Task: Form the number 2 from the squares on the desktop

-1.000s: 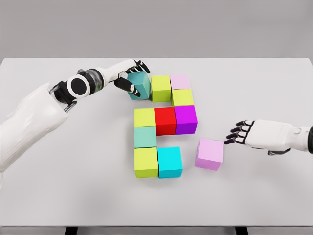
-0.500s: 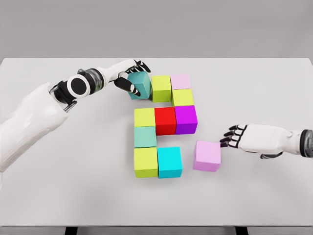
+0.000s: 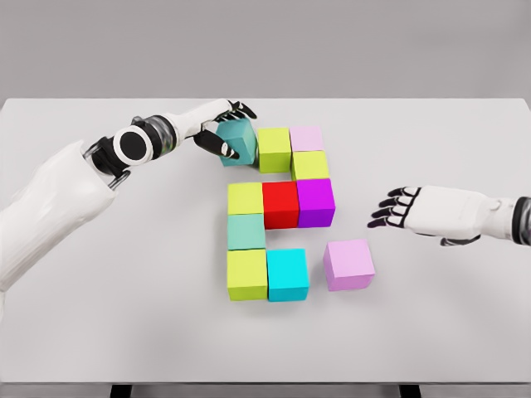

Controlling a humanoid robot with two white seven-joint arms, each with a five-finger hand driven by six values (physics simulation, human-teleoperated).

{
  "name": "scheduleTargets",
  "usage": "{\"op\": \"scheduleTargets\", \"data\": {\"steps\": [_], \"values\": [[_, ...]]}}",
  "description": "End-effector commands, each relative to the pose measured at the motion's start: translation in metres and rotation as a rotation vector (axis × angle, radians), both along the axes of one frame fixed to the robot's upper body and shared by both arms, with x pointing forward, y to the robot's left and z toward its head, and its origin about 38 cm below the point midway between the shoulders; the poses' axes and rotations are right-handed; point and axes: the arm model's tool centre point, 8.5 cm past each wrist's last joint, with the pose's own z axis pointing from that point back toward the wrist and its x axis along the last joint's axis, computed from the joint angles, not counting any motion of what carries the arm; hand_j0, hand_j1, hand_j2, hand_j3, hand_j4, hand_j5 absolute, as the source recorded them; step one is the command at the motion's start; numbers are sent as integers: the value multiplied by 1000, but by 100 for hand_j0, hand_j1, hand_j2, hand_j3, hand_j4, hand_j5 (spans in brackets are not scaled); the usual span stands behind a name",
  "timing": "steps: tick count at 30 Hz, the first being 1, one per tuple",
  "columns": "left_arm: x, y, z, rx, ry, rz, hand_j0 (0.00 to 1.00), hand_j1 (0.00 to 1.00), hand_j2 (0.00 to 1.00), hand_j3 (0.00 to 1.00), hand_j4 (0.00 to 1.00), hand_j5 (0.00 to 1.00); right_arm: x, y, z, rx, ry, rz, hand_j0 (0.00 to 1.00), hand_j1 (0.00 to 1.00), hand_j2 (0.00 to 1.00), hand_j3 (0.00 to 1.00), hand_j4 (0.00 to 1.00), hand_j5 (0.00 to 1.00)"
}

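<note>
The left hand (image 3: 222,131) grips the teal cube (image 3: 239,143) beside the lime cube (image 3: 275,149); press it flush. The right hand (image 3: 398,209), fingers spread and empty, hovers near the lilac cube (image 3: 348,264), which should slide squarely against the cyan cube (image 3: 288,274).

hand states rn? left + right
Left hand: shut on the teal cube, top-left of the figure.
Right hand: open, holding nothing, apart from the lilac cube.
</note>
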Motion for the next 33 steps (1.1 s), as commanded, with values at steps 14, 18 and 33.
{"op": "scheduleTargets", "data": {"steps": [14, 18, 33], "values": [[0, -1, 3, -2, -8, -5, 90, 90, 90, 90, 90, 90, 54, -90, 136, 237, -156, -249, 100, 100, 100, 100, 100, 100], [0, -1, 5, -12, -23, -25, 90, 90, 90, 90, 90, 90, 35, -49, 142, 109, -49, -83, 100, 100, 100, 100, 100, 100], [-3, 2, -1, -8, -13, -22, 94, 94, 94, 94, 94, 94, 3, -36, 65, -245, 34, 38, 100, 100, 100, 100, 100, 100]]}}
